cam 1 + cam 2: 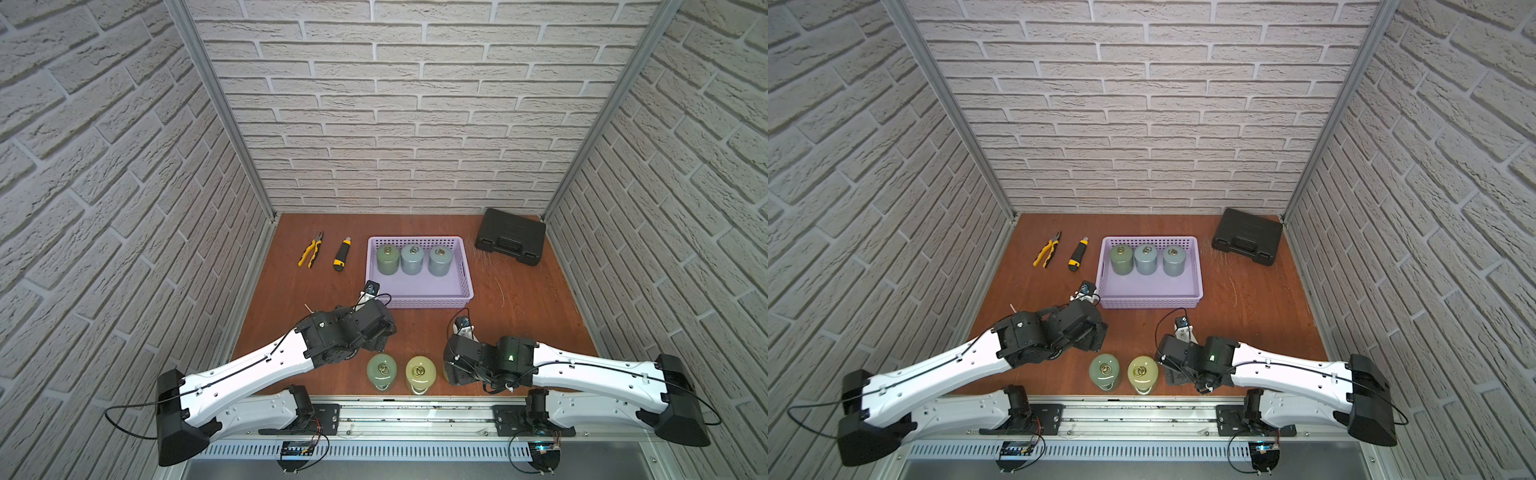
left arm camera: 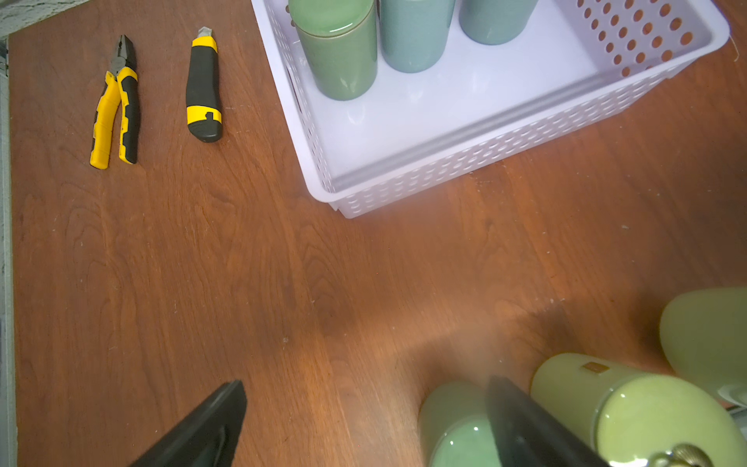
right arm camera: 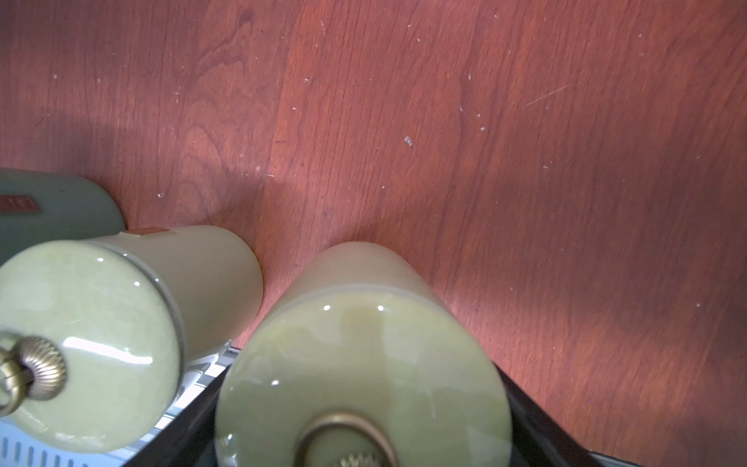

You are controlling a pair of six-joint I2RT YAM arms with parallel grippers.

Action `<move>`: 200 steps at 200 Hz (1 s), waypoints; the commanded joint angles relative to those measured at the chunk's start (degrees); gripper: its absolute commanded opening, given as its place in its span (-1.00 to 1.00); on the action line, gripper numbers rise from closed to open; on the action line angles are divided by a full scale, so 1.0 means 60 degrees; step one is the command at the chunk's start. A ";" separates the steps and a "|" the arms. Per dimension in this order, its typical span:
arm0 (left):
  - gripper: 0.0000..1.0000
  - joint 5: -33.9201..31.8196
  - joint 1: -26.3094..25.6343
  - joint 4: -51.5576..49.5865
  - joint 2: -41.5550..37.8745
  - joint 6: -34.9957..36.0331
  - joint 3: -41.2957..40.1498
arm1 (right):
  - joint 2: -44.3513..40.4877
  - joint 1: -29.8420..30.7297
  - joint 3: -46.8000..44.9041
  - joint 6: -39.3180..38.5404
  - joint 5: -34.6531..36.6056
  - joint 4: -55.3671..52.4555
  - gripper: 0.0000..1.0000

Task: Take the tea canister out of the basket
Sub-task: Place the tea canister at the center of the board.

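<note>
Right gripper [image 3: 364, 408]: clamped on an olive canister [image 3: 364, 307] standing on the table [image 3: 525, 141], outside the basket [image 1: 419, 300].
Left gripper [image 2: 364, 408]: jaws spread wide, empty, beside a green canister [image 2: 452, 424].
In the basket: farther back, a canister row [image 1: 412, 258] of three, upright along its far wall.
Left of it: pliers [image 1: 311, 249], utility knife [image 1: 342, 254].
Far corner: black case [image 1: 511, 235].

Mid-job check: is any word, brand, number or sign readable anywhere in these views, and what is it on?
Nothing here is legible.
Reddish tag on the dark green canister: too blurred to read.
Small tag on the yellow-green canister: too blurred to read.
No tag shows on the olive canister in the right gripper.
No lettering resolves on the black hard case, utility knife or pliers.
</note>
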 commanded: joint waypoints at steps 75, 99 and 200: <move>0.97 0.0065 0.0063 -0.0161 -0.0252 0.0058 -0.0092 | 0.0272 0.0671 -0.0188 0.1033 0.0654 0.0557 -0.08; 0.97 0.0091 0.0058 -0.0123 -0.0238 0.0058 -0.0105 | 0.0333 0.0800 -0.0241 0.1191 0.0681 0.0535 -0.08; 0.96 0.0149 0.0098 -0.0063 -0.0326 0.0023 -0.0242 | 0.0286 0.1081 -0.0398 0.1794 0.0903 0.0282 0.48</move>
